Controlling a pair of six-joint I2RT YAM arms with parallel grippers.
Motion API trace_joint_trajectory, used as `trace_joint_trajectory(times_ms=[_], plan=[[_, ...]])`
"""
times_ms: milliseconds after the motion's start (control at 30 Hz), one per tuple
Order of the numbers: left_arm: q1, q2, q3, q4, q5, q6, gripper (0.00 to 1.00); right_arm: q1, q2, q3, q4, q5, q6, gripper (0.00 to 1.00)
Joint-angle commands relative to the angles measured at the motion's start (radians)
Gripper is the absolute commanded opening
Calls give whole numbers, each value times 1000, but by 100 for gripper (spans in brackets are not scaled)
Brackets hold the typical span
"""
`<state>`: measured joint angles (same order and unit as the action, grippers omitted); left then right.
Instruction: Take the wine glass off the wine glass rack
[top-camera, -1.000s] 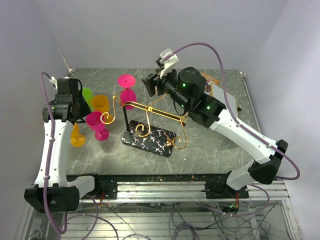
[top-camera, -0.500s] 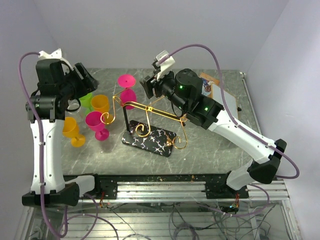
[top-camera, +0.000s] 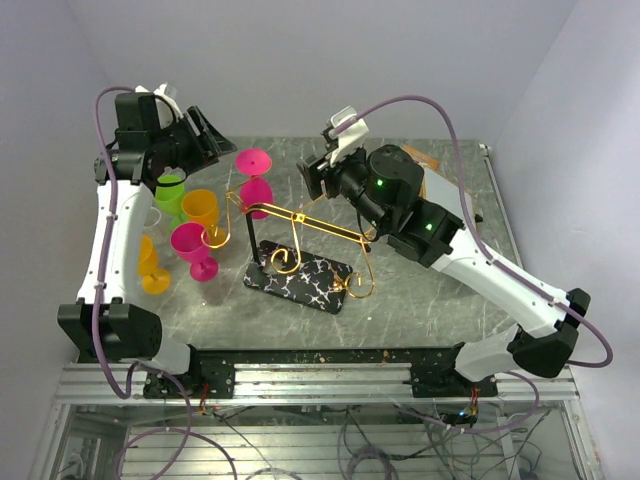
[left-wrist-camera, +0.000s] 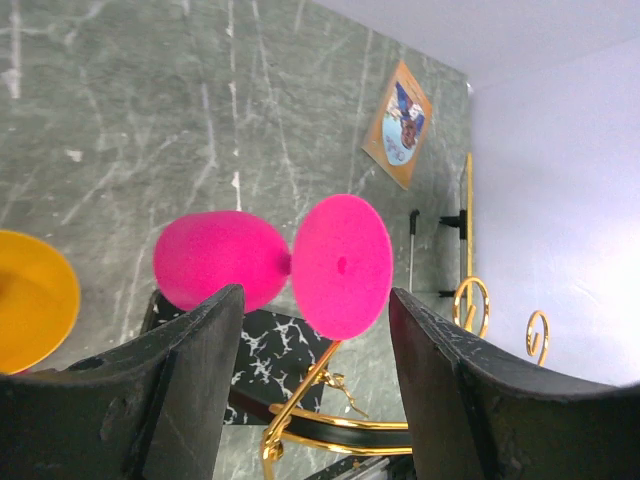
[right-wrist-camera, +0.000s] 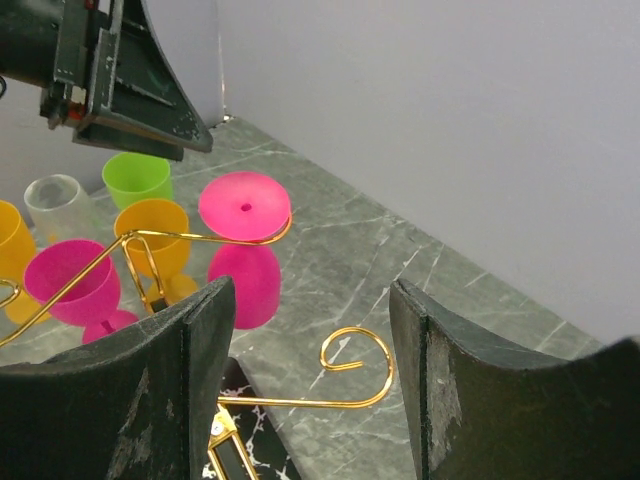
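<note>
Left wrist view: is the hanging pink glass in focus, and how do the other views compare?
Left wrist view: the pink wine glass is sharp and evenly lit, without glare; the dark fingers in front look slightly soft. Right wrist view: likewise, the glass sharp, the near fingers softer. Top external view: diffuse light, only faint shadows on the table.

Left arm (top-camera: 108, 235) raised high, its fingers (left-wrist-camera: 190, 385) apart; right arm (top-camera: 485, 268) extended inward, fingers (right-wrist-camera: 195, 385) apart too.
</note>
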<state>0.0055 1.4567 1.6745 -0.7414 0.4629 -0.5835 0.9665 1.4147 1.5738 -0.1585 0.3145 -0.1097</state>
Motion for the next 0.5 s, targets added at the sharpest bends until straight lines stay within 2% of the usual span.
trace_joint_trajectory(times_ms=[0,133,467], plan=[[-59,28,3,83,54,-23,70,4,-40,-22,28,32,-15,62],[-90,65,13,51,14,-19,64,3,-48,-28,31,40,-19,62],[-118,46,-22,14,-99,8,64,4,-61,-44,37,45,-21,62]])
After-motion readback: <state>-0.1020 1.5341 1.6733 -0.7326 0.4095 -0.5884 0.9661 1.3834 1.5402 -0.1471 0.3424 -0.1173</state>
